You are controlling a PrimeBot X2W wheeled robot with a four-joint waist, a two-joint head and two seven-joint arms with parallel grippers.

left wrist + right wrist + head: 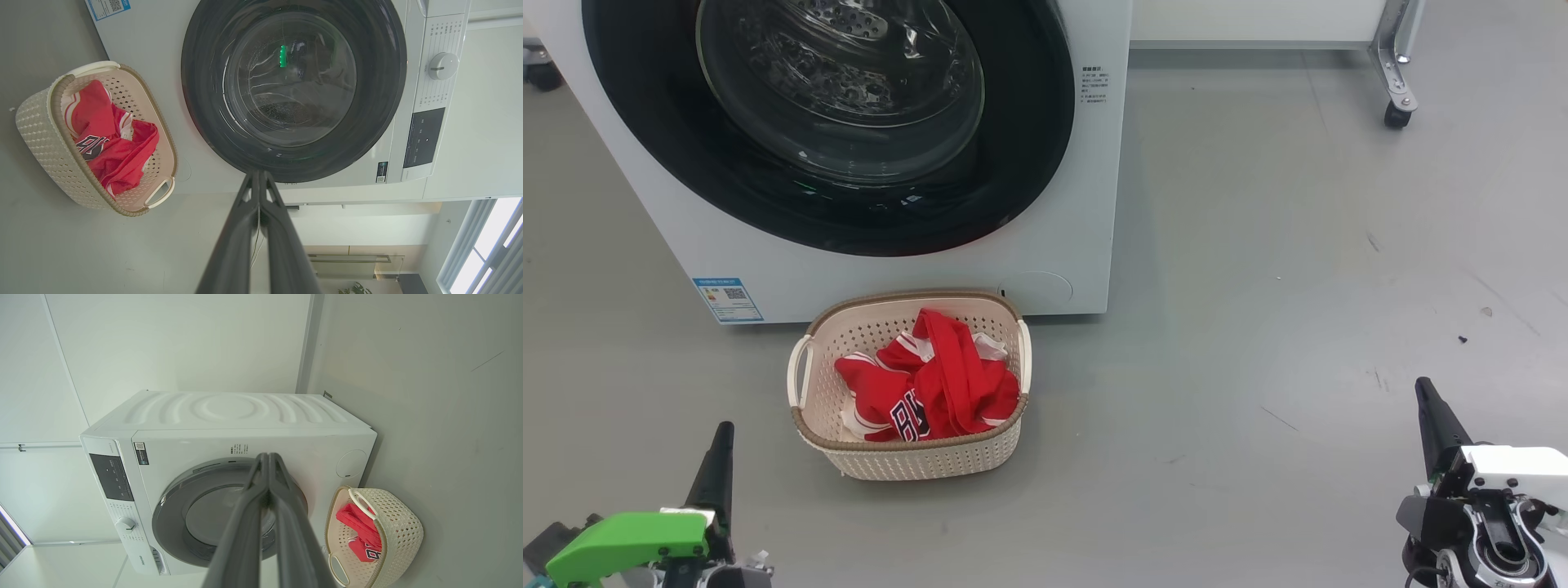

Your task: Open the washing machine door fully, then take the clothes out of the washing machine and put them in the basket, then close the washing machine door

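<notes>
We find the door [841,90] shut; clothes [931,384] in the basket [915,461]; left gripper [724,433] and right gripper [1425,392] closed, empty; nothing seemingly left.

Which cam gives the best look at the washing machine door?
Left wrist view: the whole washing machine door, black rim and glass bowl, nearly square-on, looking shut against the washing machine. Head view cuts off its top. Right wrist view sees it at a slant, partly behind the right gripper.
</notes>
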